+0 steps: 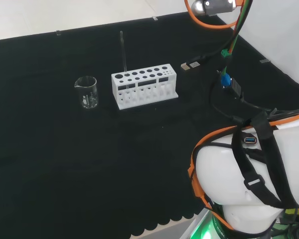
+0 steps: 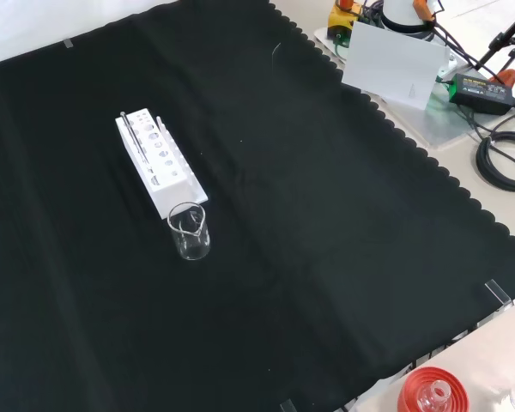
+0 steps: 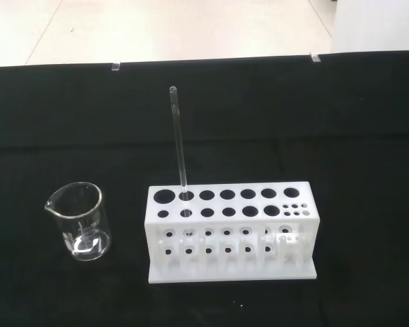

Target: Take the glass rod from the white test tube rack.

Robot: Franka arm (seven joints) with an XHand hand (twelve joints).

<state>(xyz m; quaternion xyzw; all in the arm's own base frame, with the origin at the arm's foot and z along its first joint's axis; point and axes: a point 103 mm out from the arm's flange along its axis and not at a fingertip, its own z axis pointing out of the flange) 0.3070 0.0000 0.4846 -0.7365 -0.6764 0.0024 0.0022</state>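
Note:
A white test tube rack (image 1: 144,85) stands on the black cloth, seen in the head view at centre. A thin clear glass rod (image 1: 123,52) stands upright in a hole near the rack's left end there. In the front view the rack (image 2: 160,163) lies at upper left with the rod (image 2: 134,139) in a hole by its near end. The wrist view looks at the rack (image 3: 232,230) from some way off, with the rod (image 3: 178,143) rising from a back-row hole, second from one end.
A small clear glass beaker (image 1: 86,92) stands just beside the rack (image 2: 190,231) (image 3: 80,221). Cables and a blue connector (image 1: 225,79) are on the robot's arm, right of the rack in the head view. A red ribbed stand (image 2: 432,391) sits at the front view's lower edge.

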